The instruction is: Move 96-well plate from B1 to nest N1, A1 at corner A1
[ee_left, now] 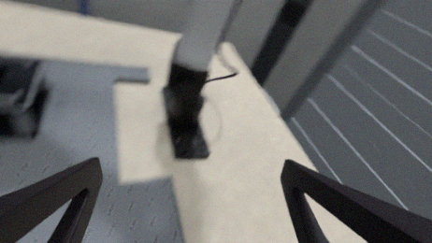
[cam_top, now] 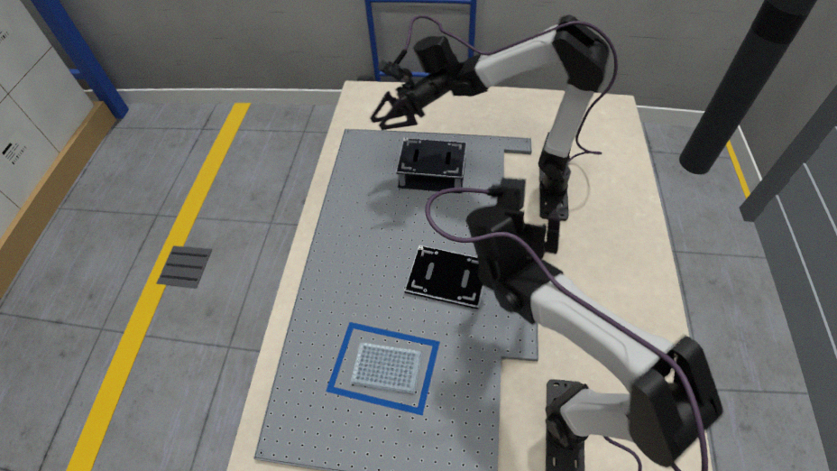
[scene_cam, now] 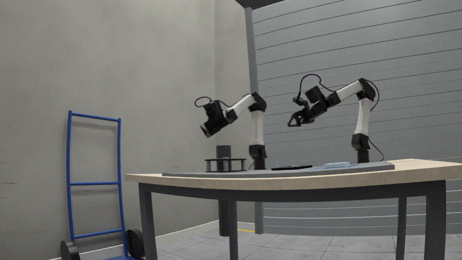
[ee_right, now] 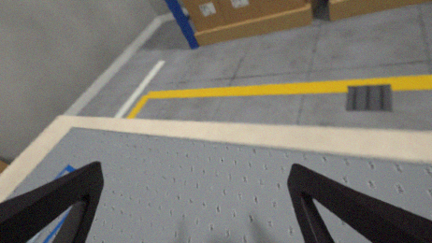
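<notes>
The pale blue 96-well plate (cam_top: 386, 367) (scene_cam: 335, 165) lies flat on the bench inside the blue outline (cam_top: 374, 401) of B1. Its printed letters are too small to read. The raised nest N1 (cam_top: 431, 157) (scene_cam: 225, 159) is a black platform on posts with nothing on it; it shows blurred in the left wrist view (ee_left: 19, 93). My left gripper is open and empty, high above the table; its arm largely hides it in the top view. My right gripper (cam_top: 378, 123) (ee_right: 200, 172) is open and empty, in the air beyond the raised nest's far outer corner.
A low black nest (cam_top: 447, 275) (scene_cam: 291, 167) lies on the perforated grey board (cam_top: 327, 275) between the plate and the raised nest. The left arm hangs over its one edge. The right arm's base (cam_top: 553, 193) (ee_left: 187, 135) stands on the bare table strip behind the board.
</notes>
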Tool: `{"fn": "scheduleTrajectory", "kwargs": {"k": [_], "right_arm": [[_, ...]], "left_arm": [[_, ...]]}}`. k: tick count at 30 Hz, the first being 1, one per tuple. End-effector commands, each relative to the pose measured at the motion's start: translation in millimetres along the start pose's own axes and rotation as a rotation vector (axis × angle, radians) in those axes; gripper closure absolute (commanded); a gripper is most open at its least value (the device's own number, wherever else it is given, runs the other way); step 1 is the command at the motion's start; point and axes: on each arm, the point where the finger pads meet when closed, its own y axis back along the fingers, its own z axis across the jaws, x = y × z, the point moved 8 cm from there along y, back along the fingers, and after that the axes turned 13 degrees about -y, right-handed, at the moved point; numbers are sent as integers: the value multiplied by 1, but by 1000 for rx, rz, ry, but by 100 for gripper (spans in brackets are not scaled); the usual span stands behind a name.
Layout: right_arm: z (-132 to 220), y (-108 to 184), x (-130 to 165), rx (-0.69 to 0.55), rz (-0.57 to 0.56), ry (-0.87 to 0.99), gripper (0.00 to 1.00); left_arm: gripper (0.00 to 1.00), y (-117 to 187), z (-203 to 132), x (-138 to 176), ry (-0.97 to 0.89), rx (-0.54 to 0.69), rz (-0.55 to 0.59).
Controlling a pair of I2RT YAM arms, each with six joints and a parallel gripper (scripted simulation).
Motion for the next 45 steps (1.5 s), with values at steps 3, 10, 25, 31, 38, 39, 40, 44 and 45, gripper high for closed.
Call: {"fn": "scheduleTrajectory", "kwargs": {"k": [3,10,25,31,38,39,40,44,45], "right_arm": [[11,33,20,147,39,8,0],[34,76,44,271,49,38,0],[77,154,95,528,72,93,0],[95,181,112,603,56,129,0],[103,191,117,624,35,151,0],[102,191,117,628,42,145,0],[104,191,115,619,31,153,0],[105,190,112,615,15,157,0],[105,190,112,611,16,160,0]], "left_arm": [[0,41,-1,21,136,-196,197],[0,100,15,43,311,-521,387],[0,190,69,94,659,-1138,724],[0,207,89,111,744,-1255,798],[0,209,95,116,765,-1253,811],[0,208,95,117,764,-1248,816],[0,209,95,116,763,-1249,815],[0,207,91,120,813,-1237,834],[0,206,90,121,830,-1227,837]]}}
